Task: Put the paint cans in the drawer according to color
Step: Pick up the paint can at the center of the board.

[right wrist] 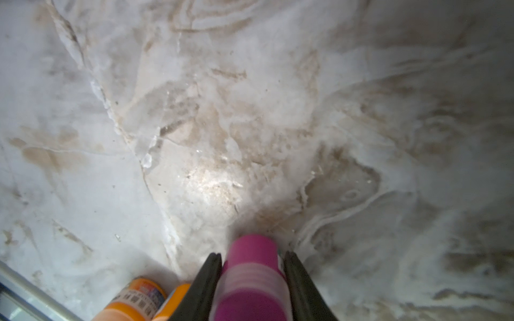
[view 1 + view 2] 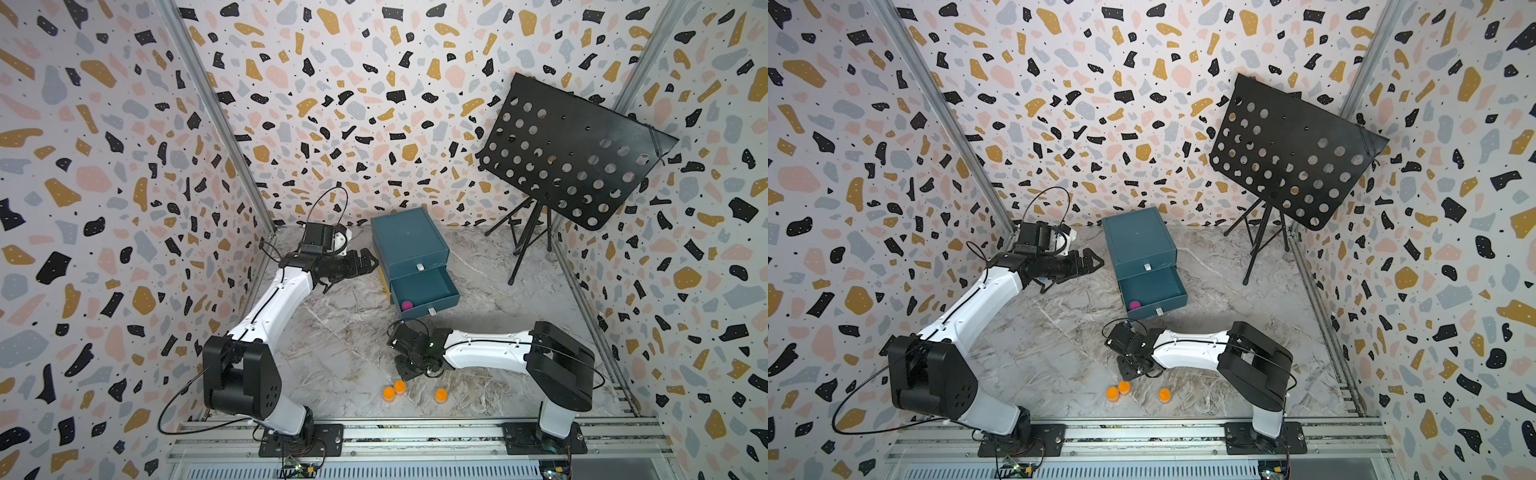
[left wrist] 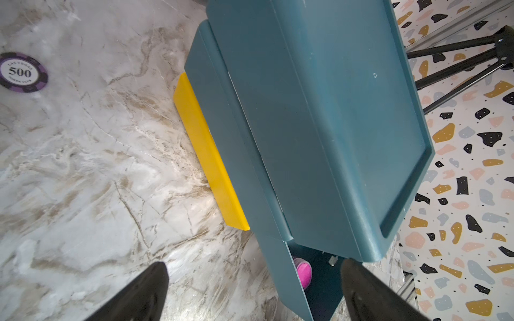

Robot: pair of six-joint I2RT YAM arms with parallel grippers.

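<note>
The drawer (image 2: 409, 245) box stands toward the back of a marble-patterned surface (image 2: 340, 332). Its top drawer is shut and one below is pulled out toward the arms. Walls (image 2: 374, 104) with terrazzo print close in three sides. A yellow strip (image 3: 208, 155) lies along the drawer's foot on the left arm's side. A purple chip (image 3: 22, 72) marked 500 lies farther out on that side. A black perforated music stand (image 2: 573, 153) fills the corner behind the drawer on the right arm's side.

The left arm reaches forward and low, and its gripper (image 2: 365, 262) is level, spread wide and empty, just beside the drawer's flank. The right arm folds inward in front of the open drawer with its wrist pointing down. The right gripper (image 1: 253, 257) is clamped on a magenta can (image 1: 250, 278), blurred, with a finger against each side.

Two magenta cans show; the second can (image 2: 407, 306) sits in the open drawer's front corner. Of three orange cans beyond the right gripper, the orange pair (image 2: 389, 393) touches and the third can (image 2: 440, 395) is apart.
</note>
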